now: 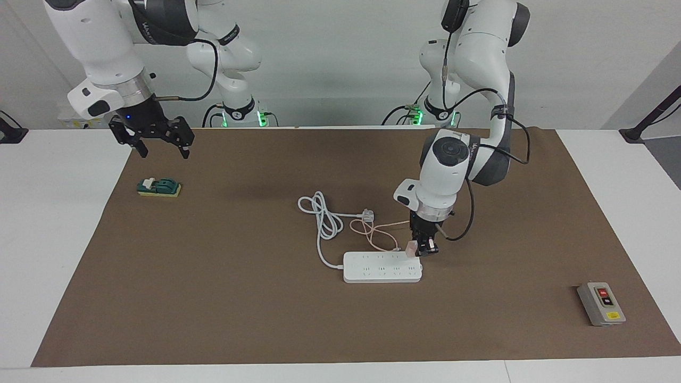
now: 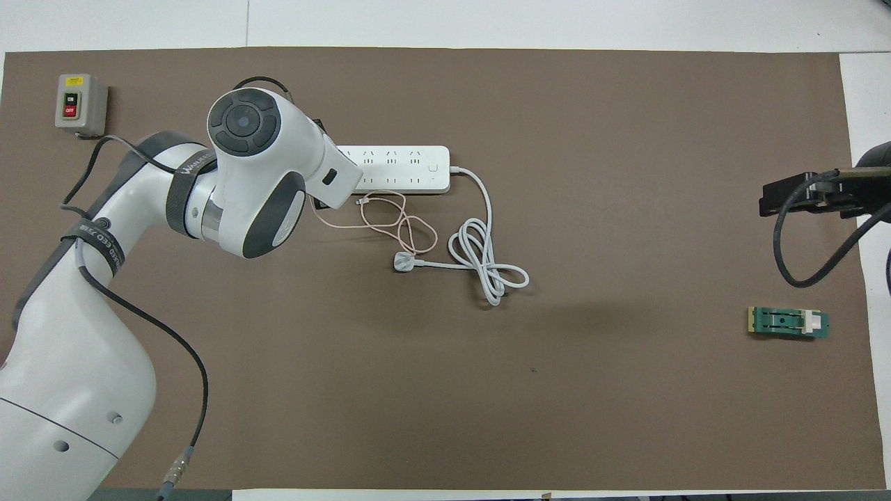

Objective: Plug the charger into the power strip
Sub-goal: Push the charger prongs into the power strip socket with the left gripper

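Brown mat [image 1: 213,292] covers white table [image 1: 53,239]; left gripper [image 1: 420,249] pinching charger [image 1: 411,248]; right gripper [image 1: 159,144] spread.

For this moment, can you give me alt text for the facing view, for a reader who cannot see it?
The left gripper holds the pale pink charger just above the end of the white power strip on a brown mat, with the charger's thin cable looped beside a white plug. The right gripper waits open in the air near a small green block; a grey button box sits apart.
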`<state>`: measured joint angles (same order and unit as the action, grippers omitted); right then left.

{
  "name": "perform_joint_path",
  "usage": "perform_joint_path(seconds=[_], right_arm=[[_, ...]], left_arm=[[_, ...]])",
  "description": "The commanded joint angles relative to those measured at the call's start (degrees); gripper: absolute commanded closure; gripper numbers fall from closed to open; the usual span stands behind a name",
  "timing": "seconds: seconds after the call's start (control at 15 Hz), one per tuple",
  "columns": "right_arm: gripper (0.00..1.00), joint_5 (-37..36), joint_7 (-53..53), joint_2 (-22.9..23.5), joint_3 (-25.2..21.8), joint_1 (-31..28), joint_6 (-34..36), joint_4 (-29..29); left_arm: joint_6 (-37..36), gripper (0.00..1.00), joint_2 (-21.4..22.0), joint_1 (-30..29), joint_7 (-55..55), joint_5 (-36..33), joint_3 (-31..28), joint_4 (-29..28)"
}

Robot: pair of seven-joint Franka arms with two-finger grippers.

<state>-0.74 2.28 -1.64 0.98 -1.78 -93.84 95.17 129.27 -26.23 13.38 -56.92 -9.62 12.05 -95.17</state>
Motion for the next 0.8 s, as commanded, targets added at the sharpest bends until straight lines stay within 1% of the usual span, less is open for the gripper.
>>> perform_joint_path(seconds=[0.0,0.4,0.74], right_arm=[[0.00,0.1,-1.3,0.2,1.0,-1.3,2.2,-0.5],[0.00,0.0,-1.3,0.3,1.0,-1.3,2.2,-0.9],[0.00,-0.5,-1.2,0.0,1.0,-0.7,2.4,-0.8]], left_arm=[[2.6,1.00,0.5,0.7,0.3,-1.5,-0.9,-1.9],[4.6,1.00,0.5,0.8,1.4,-1.7,-0.9,-3.7],[4.5,1.00,0.6,1.1,1.6,-1.7,-1.0,-4.0]])
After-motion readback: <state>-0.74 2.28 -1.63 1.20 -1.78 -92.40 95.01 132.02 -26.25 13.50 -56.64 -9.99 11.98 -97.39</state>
